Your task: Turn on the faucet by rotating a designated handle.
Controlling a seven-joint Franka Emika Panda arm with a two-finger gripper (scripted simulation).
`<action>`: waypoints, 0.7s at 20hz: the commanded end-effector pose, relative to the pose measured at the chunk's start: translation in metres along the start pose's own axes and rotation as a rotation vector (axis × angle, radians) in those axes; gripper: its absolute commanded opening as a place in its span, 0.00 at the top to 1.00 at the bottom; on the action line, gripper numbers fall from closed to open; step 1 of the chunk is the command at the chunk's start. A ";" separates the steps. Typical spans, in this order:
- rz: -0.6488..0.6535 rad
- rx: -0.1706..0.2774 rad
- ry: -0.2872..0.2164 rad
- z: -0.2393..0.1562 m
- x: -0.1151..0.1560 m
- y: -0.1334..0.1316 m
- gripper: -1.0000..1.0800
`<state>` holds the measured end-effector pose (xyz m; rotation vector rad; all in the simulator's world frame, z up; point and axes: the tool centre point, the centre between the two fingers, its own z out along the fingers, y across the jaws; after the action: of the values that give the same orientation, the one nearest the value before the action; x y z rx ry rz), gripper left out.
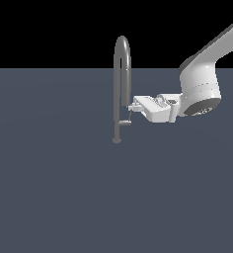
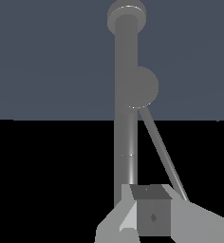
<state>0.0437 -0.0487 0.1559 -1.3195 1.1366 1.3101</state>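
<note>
Exterior view: handle (image 1: pixel 124 122) just below fingers (image 1: pixel 130 110) beside faucet (image 1: pixel 121 74), finger spacing impossible to tell.

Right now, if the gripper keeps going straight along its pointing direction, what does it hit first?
Most likely the faucet: the gripper points toward the exterior view's left at its downturned spout, above the handle. Depth alignment is uncertain.
</note>
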 end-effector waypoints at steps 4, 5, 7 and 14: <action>0.004 -0.008 -0.004 0.000 0.001 0.016 1.00; 0.002 -0.002 -0.003 0.000 0.001 0.011 1.00; 0.003 -0.003 -0.003 0.000 0.004 0.017 1.00; 0.004 -0.007 -0.004 0.000 0.019 0.041 1.00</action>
<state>0.0152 -0.0529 0.1465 -1.3252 1.1294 1.3020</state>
